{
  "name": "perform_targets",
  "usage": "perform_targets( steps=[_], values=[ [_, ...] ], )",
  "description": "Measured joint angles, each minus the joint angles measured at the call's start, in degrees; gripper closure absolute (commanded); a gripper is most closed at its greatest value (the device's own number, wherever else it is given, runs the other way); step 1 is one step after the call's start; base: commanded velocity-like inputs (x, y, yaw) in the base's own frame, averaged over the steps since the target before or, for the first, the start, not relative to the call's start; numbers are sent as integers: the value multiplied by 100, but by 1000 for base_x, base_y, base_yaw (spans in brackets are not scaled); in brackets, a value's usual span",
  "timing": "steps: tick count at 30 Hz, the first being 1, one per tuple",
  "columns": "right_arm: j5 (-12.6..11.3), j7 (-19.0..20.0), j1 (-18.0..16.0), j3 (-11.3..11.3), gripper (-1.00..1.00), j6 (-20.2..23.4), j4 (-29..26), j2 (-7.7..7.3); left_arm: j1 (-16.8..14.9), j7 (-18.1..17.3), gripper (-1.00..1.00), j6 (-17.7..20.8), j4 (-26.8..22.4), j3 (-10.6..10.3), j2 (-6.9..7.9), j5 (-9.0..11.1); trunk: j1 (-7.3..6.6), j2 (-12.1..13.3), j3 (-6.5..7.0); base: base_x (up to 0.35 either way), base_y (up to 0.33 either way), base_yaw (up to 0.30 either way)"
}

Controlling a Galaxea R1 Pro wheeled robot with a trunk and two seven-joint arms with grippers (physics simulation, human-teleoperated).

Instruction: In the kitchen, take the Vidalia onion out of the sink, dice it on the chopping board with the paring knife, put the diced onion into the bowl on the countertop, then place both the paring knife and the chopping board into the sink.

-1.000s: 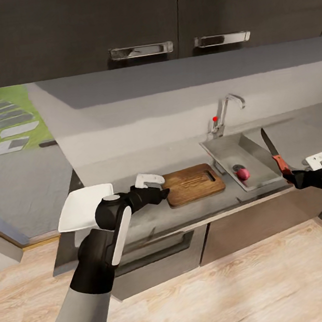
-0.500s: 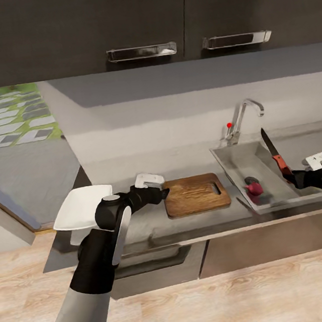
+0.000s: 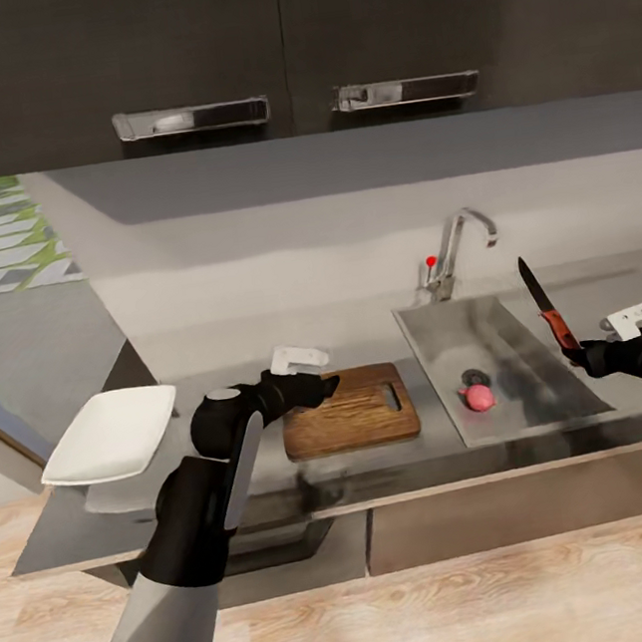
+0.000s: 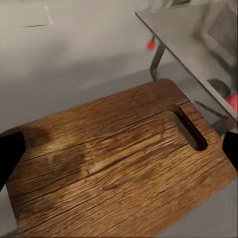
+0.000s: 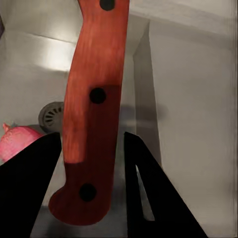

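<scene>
Grey steel surface (image 3: 378, 460) carries the sink (image 3: 563, 407) at its right end, the chopping board (image 3: 358, 415) just left of it. The Vidalia onion (image 3: 479, 397) lies in the basin by the drain, between both arms. The right end effector (image 3: 578, 354), nearer, is clamped on the upright paring knife (image 3: 548, 305); the left end effector (image 3: 321, 385), spread wide, is held over the board.

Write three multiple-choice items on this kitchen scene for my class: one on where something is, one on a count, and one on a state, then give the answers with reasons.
1. Where is the Vidalia onion?
A. On the chopping board
B. In the sink, near the drain
C. In the bowl

2. How many cabinet handles show above the counter?
A. One
B. Two
C. Four

3. What is the right gripper doing?
A. Holding the paring knife, blade up
B. Hanging open over the sink
C. Gripping the tap

Answers: 1 B, it lies on the floor of the sink. 2 B, two handles show. 3 A, its fingers clamp the red handle of the paring knife.
</scene>
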Motion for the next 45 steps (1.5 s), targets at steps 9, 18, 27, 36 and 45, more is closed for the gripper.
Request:
perform_targets(
  steps=[9, 18, 27, 36, 45],
  values=[
    [-1, 0, 0, 6, 100, -1, 0, 4, -2, 0, -100, 0, 0, -48, 0, -1, 0, 1, 0, 9, -330, 0],
    [-1, 1, 1, 19, 100, 0, 0, 79, 1, -1, -100, 0, 0, -49, 0, -1, 0, 1, 0, 0, -330, 0],
    [1, 3, 1, 31, 100, -2, 0, 118, 0, -1, -100, 0, 0, -49, -1, 1, -1, 0, 0, 117, -314, 0],
    [1, 2, 1, 33, 100, -6, 1, 119, -2, -1, -100, 0, 0, -49, -1, 1, -1, 0, 0, 163, -270, 0],
    [6, -3, 10, 54, 100, -12, 2, 87, -4, 0, -100, -81, 90, -148, -2, 24, 2, 2, 0, 77, -133, 0]
  ],
)
